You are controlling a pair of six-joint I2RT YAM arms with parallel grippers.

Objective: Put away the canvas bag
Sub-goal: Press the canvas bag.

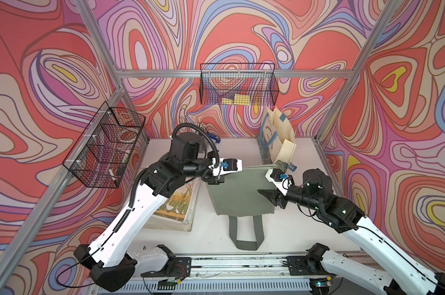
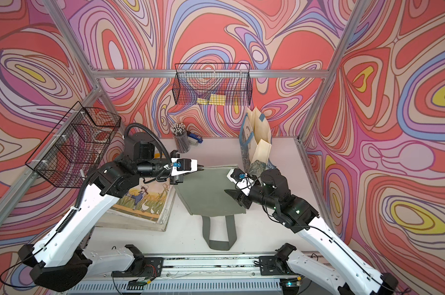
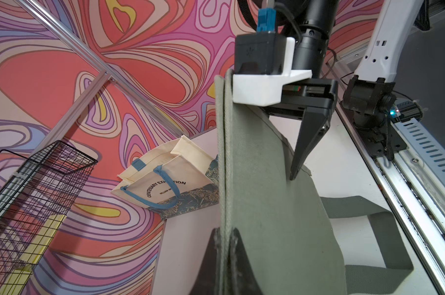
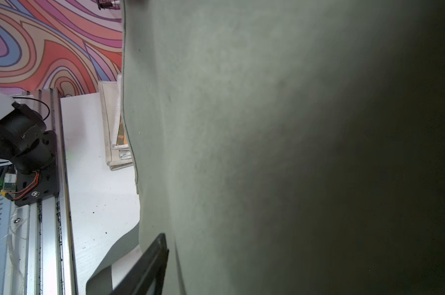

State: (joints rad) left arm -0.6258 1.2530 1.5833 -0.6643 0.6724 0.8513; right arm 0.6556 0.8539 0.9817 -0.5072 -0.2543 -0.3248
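Jaws of the left gripper clench the bag at lower centre, apparently to lift it; the right gripper stands parted.

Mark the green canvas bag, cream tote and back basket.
green canvas bag (image 1: 238,194): in a top view, mid panel
cream tote (image 1: 284,127): in a top view, side panel
back basket (image 1: 216,89): in a top view, front mesh

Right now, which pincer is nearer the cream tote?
Right. The right pincer is just beside the tote's base. The left pincer grips the green bag's raised edge at the far end from the tote.
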